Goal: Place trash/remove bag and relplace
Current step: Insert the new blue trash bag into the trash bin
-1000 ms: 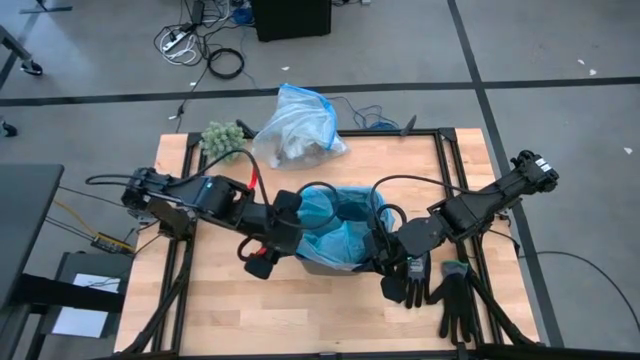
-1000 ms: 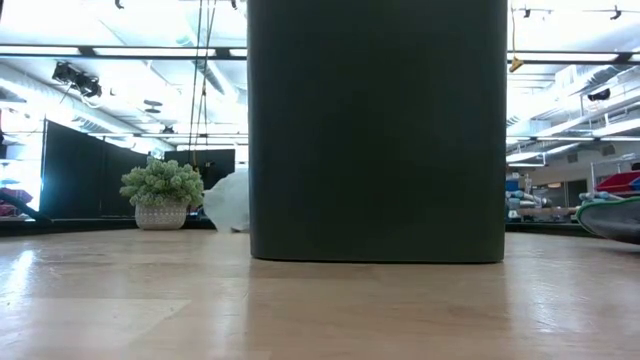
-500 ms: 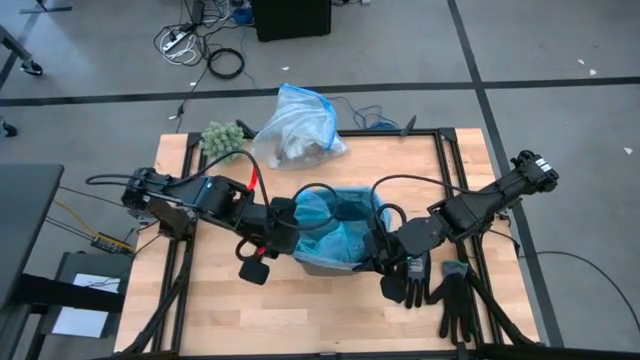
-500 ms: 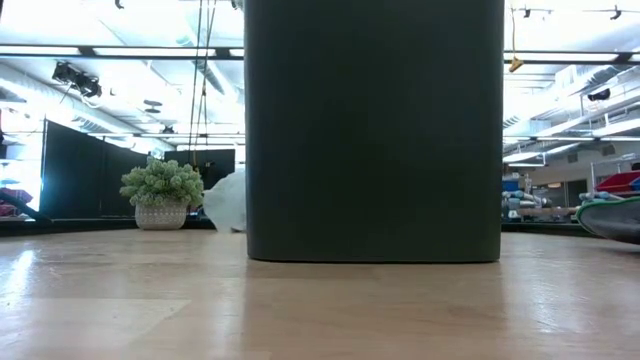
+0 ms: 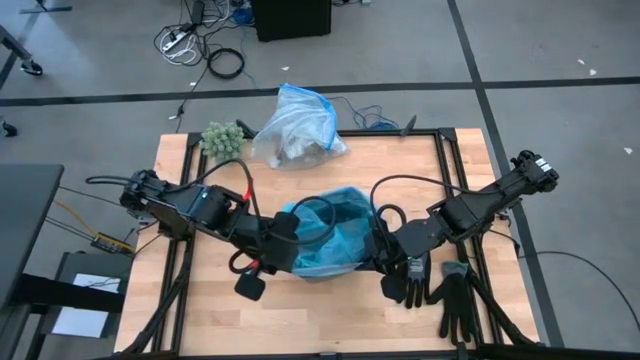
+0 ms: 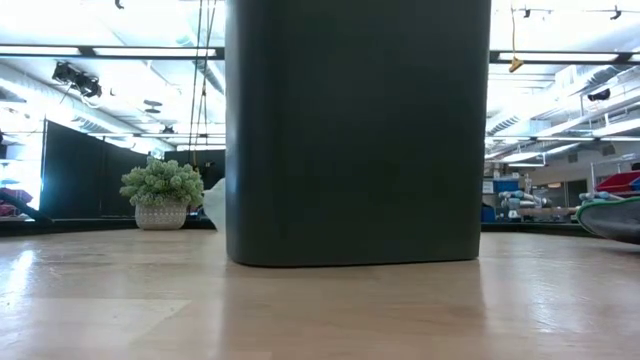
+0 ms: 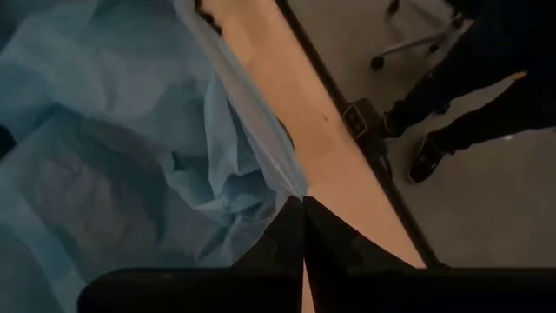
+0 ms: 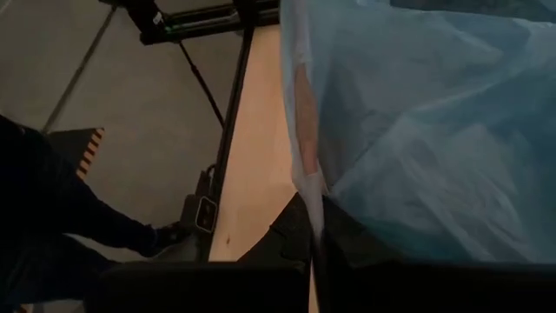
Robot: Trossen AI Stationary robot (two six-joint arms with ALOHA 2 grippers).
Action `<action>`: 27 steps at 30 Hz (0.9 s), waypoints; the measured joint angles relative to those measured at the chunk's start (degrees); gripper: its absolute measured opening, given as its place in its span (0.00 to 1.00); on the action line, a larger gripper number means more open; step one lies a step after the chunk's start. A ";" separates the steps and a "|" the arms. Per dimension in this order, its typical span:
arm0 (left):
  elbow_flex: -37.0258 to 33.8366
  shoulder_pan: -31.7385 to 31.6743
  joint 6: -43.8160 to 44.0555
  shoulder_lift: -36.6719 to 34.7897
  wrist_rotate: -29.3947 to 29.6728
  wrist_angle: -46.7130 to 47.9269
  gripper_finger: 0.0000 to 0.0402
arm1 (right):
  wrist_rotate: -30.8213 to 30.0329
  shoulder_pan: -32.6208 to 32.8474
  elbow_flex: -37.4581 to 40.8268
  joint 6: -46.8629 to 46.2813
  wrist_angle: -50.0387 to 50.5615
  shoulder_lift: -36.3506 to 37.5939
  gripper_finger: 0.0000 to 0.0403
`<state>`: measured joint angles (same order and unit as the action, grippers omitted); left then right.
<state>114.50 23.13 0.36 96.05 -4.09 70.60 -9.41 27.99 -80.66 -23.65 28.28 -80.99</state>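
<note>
Seen from above: light-blue liner (image 5: 335,240) spread over the mouth of the black bin (image 6: 355,130), in the middle of the wooden table (image 5: 200,310). Left gripper (image 5: 283,243) at the bin's left side — fingers pressed together on the liner's edge (image 7: 261,156). Right gripper (image 5: 385,243) at the bin's right side, pinched tight on the opposite edge (image 8: 304,130) in the same way. Behind the bin, at the far table edge, a grey-white bag (image 5: 297,128) with stuff inside, beside a green fuzzy clump (image 5: 222,137). Black gloves (image 5: 445,290) lying near the right arm.
</note>
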 joint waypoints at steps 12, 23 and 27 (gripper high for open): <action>-0.02 1.05 -4.88 0.00 -8.83 -8.25 0.02 | 2.16 -0.52 0.02 2.39 -1.74 0.00 0.00; -0.02 1.06 -6.25 3.07 -11.00 -7.77 0.02 | 7.06 -3.36 0.09 7.50 -1.39 -1.30 0.00; -0.02 1.06 -6.20 5.30 -12.44 -7.51 0.02 | 9.86 -5.20 0.07 8.30 -0.21 -3.67 0.00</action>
<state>114.48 24.18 -5.84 101.35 -16.53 63.09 0.45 22.79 -80.60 -15.34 28.07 -84.66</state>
